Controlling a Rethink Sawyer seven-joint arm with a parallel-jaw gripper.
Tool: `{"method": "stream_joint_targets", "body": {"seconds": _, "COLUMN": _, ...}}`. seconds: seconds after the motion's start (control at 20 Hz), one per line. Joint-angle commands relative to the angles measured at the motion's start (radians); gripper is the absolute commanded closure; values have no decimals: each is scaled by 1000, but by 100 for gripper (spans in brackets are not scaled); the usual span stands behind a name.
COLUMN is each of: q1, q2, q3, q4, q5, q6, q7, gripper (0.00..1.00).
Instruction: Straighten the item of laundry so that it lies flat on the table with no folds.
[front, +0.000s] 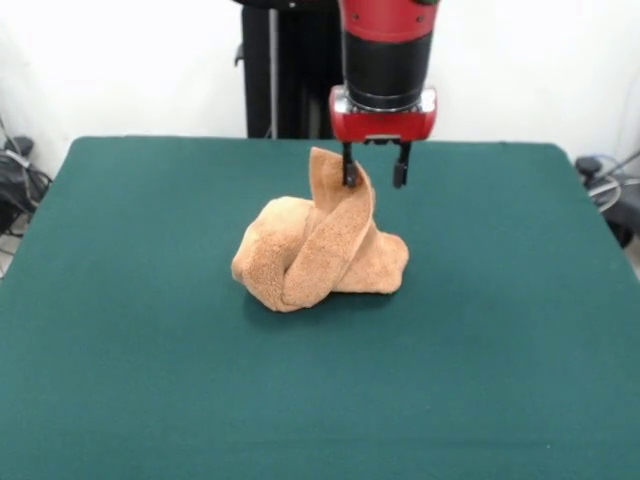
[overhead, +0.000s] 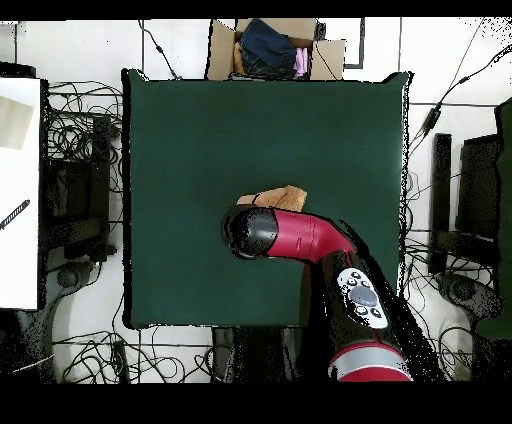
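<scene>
Near the middle of the table (front: 120, 380), the towel (front: 315, 255) sat bunched in a twisted heap, one corner raised in a peak. Just above and to one side of the heap hung the gripper (front: 375, 168), its fingers spread, one touching that peak and the other clear of it. From overhead, the arm (overhead: 300, 235) hid most of the towel (overhead: 285, 196), and the gripper could not be seen.
</scene>
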Motion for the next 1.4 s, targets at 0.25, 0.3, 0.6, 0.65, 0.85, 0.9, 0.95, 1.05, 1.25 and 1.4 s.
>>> {"method": "stream_joint_targets", "body": {"seconds": 0.25, "q1": -45, "q2": 38, "q3": 73, "q4": 2, "q5": -68, "q6": -19, "q7": 1, "gripper": 0}}
{"method": "stream_joint_targets", "body": {"seconds": 0.3, "q1": -49, "q2": 34, "q3": 76, "q4": 5, "q5": -70, "q6": -14, "q7": -1, "gripper": 0}}
{"method": "stream_joint_targets", "body": {"seconds": 0.6, "q1": -41, "q2": 12, "q3": 74, "q4": 35, "q5": -81, "q6": -32, "q7": 21, "gripper": 0}}
{"method": "stream_joint_targets", "body": {"seconds": 0.65, "q1": -38, "q2": 7, "q3": 73, "q4": 40, "q5": -82, "q6": -36, "q7": 27, "gripper": 0}}
{"method": "stream_joint_targets", "body": {"seconds": 0.85, "q1": -34, "q2": -6, "q3": 72, "q4": 56, "q5": -87, "q6": -44, "q7": 40, "gripper": 0}}
{"method": "stream_joint_targets", "body": {"seconds": 0.9, "q1": -33, "q2": -6, "q3": 72, "q4": 57, "q5": -90, "q6": -47, "q7": 43, "gripper": 0}}
{"method": "stream_joint_targets", "body": {"seconds": 0.95, "q1": -34, "q2": -7, "q3": 73, "q4": 60, "q5": -91, "q6": -51, "q7": 45, "gripper": 0}}
{"method": "stream_joint_targets", "body": {"seconds": 1.05, "q1": -35, "q2": -11, "q3": 74, "q4": 70, "q5": -94, "q6": -58, "q7": 50, "gripper": 0}}
{"method": "stream_joint_targets", "body": {"seconds": 1.25, "q1": -34, "q2": -16, "q3": 73, "q4": 88, "q5": -100, "q6": -77, "q7": 57, "gripper": 0}}
{"method": "stream_joint_targets", "body": {"seconds": 1.4, "q1": -33, "q2": -20, "q3": 71, "q4": 94, "q5": -107, "q6": -94, "q7": 59, "gripper": 0}}
